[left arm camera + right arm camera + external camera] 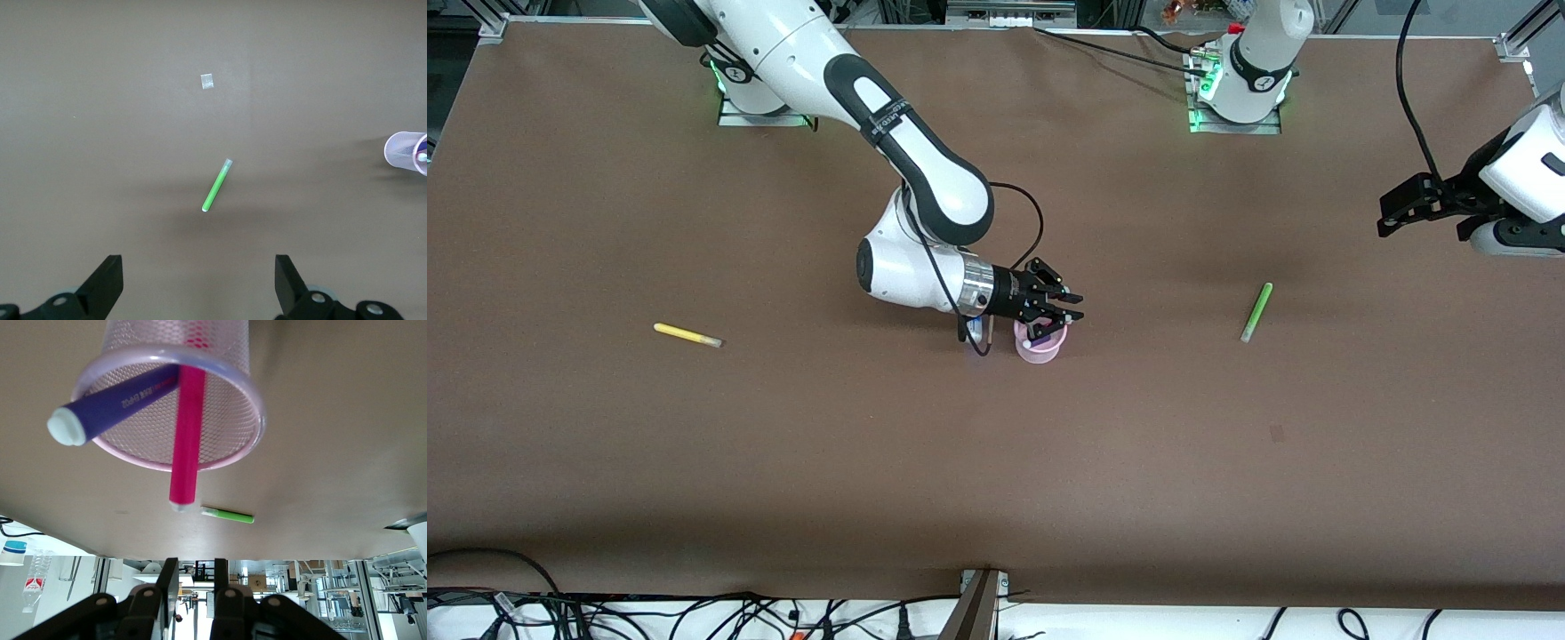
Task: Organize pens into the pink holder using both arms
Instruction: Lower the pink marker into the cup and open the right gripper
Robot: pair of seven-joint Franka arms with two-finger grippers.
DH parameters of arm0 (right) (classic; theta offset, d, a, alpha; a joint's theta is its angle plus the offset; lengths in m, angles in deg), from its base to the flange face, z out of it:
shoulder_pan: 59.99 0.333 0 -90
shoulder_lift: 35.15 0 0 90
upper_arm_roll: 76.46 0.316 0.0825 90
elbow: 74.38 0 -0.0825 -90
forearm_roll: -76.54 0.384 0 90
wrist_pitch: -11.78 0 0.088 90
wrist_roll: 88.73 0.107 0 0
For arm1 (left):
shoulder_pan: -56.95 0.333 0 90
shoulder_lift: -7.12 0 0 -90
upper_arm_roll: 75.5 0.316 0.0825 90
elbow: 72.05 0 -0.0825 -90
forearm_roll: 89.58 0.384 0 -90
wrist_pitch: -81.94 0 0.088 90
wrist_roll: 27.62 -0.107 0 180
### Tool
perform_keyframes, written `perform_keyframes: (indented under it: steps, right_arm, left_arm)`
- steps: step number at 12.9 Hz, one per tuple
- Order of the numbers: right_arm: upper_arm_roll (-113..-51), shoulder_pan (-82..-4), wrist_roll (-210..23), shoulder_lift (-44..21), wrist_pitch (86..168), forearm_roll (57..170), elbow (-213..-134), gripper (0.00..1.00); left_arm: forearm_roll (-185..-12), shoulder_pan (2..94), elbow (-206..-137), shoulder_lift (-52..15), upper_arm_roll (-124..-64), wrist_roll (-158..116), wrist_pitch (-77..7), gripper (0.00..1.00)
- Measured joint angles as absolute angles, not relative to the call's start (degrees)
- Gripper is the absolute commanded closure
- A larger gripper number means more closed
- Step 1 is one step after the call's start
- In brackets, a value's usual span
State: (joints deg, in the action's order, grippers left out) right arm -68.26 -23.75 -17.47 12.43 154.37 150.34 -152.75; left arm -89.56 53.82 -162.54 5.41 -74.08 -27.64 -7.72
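Pink holder [1040, 345], partly hidden under right end effector [1069, 307], contains two pens.

From the front, my right gripper [1074, 307] covers the farther rim of the pink holder [1040, 348], and of the pens inside I can make out only one pale tip. The left arm [1525, 169] is cut off by that frame's edge past the wrist. In the left wrist view the holder [405, 151] is sliced by the picture's edge, and only the finger ends of the left gripper [198, 261] show. A small pale square [207, 81] on the table is too small to identify.
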Motion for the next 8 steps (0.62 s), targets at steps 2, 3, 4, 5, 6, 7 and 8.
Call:
perform_keyframes:
  steps: [2, 3, 4, 5, 6, 7, 8]
  right_arm:
    - [-68.4, -23.8, -17.8, 12.4, 154.4, 150.3, -152.3, 0.37]
    - [-68.4, -23.9, -17.9, 12.4, 154.4, 150.3, -152.1, 0.37]
    - [-68.5, -23.9, -18.0, 12.4, 154.4, 150.3, -151.8, 0.33]
    - [-68.6, -23.9, -18.1, 12.4, 154.4, 150.1, -151.4, 0.30]
    - [-68.8, -23.9, -18.4, 12.4, 154.4, 149.0, -151.0, 0.28]
    - [-68.9, -24.1, -18.5, 12.2, 154.2, 146.5, -150.6, 0.26]
    - [-68.9, -24.4, -18.5, 12.0, 153.7, 144.2, -150.3, 0.26]
  left_arm:
    - [-89.6, 53.8, -162.5, 5.4, -74.1, -27.6, -7.7, 0.00]
    - [-89.6, 53.8, -162.5, 5.4, -74.1, -27.6, -7.7, 0.00]
    - [-89.6, 53.8, -162.5, 5.4, -74.1, -27.6, -7.7, 0.00]
    - [-89.6, 53.8, -162.5, 5.4, -74.1, -27.6, -7.7, 0.00]
    - [-89.6, 53.8, -162.5, 5.4, -74.1, -27.6, -7.7, 0.00]
    - [-89.6, 53.8, -162.5, 5.4, -74.1, -27.6, -7.7, 0.00]
    - [-89.6, 53.8, -162.5, 5.4, -74.1, -27.6, -7.7, 0.00]
